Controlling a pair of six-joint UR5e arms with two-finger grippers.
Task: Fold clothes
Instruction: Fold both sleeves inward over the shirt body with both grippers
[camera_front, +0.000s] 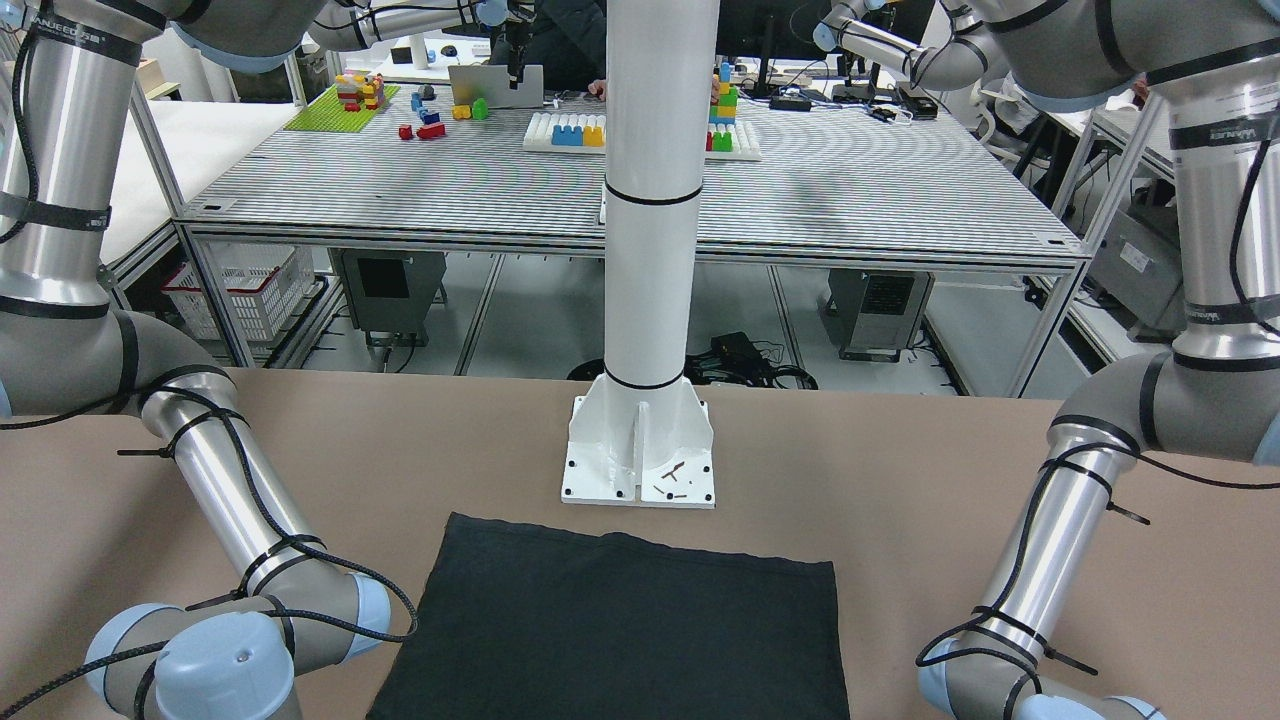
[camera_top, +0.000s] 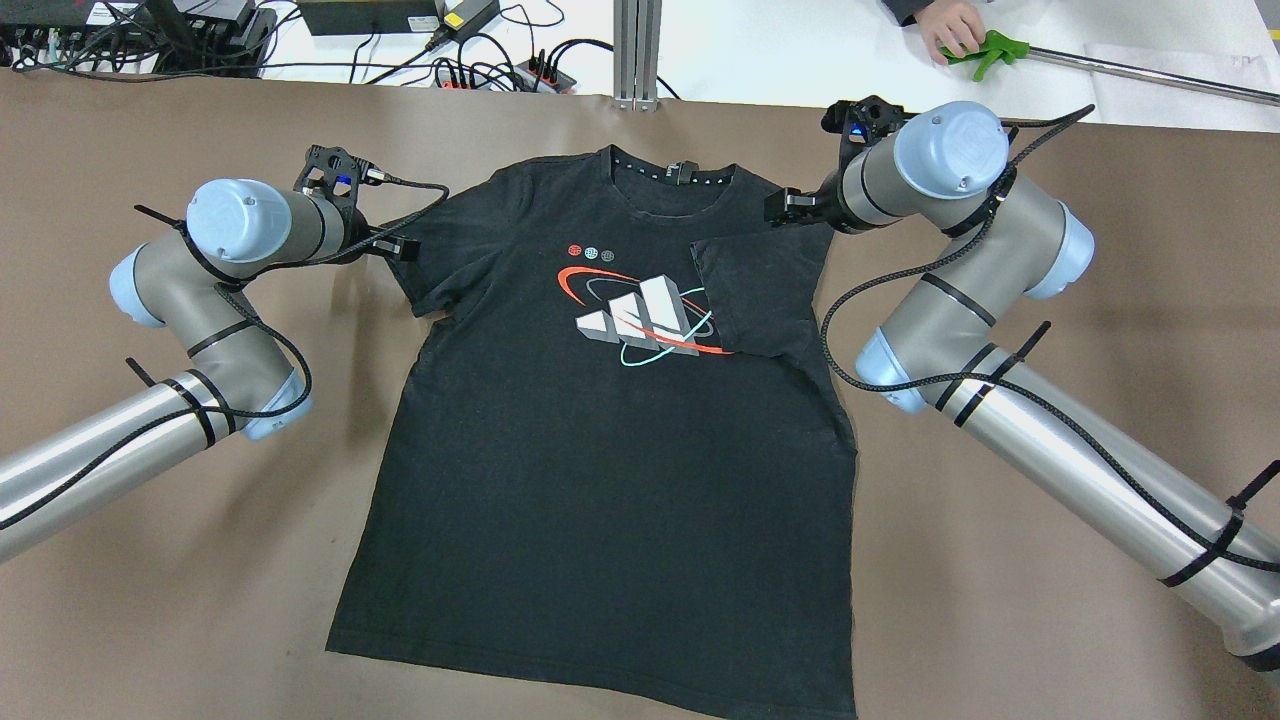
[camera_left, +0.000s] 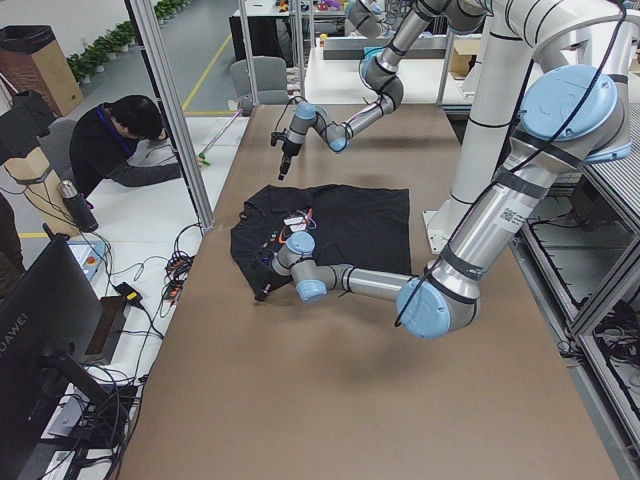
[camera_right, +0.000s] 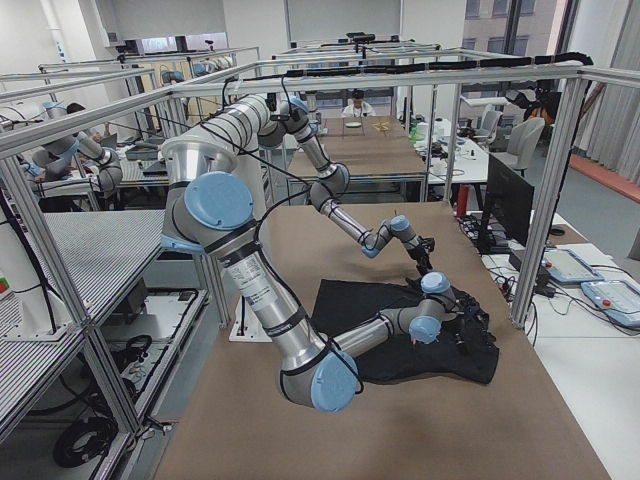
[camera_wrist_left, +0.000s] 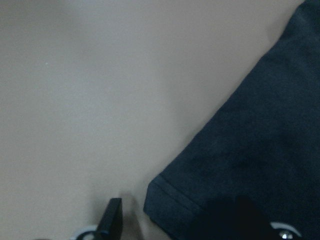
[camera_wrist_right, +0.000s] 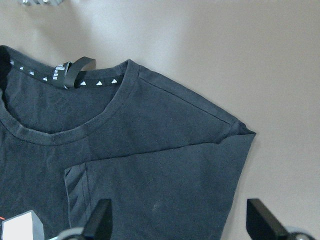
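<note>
Shirt lies flat, print up, on the bench. Right sleeve is folded in over the chest, with my right pincer released above it. Left pincer is released, straddling the left sleeve hem (not gripped). Next, I judge: clench there and carry the sleeve inward.

Clothes: black matt cloth, stitched hems. Table: brown, matt, smooth. Arm tubes: brushed metal; joint caps: glossy light-blue plastic
</note>
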